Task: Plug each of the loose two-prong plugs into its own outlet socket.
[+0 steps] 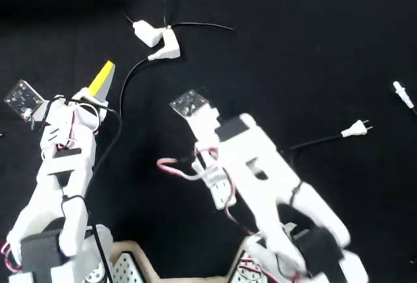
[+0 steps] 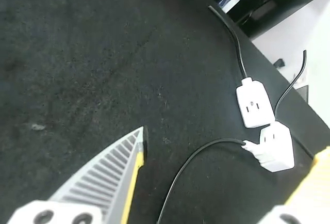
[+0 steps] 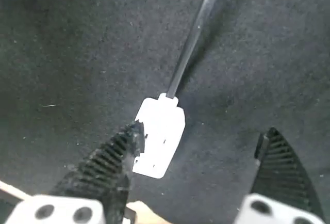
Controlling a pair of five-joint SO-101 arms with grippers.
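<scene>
Two white outlet sockets lie at the back of the black table. The empty socket (image 1: 146, 33) (image 2: 253, 105) shows its two holes. The second socket (image 1: 167, 47) (image 2: 276, 146) has a plug on a black cable in it. A loose two-prong plug (image 1: 356, 128) lies far right. My left gripper (image 1: 98, 86) (image 2: 221, 182) is open, short of the sockets, with nothing between its yellow-edged fingers. My right gripper (image 3: 193, 162) is open just above a white outlet socket (image 3: 159, 136) on a black cable, which lies close against one finger (image 3: 111, 167).
A small white cable end (image 1: 402, 94) lies at the right edge. The right arm (image 1: 254, 165) is folded over the table's middle, with pink wires (image 1: 172, 165) looping out beside it. A black cable (image 1: 127, 77) runs from the plugged socket toward the left arm.
</scene>
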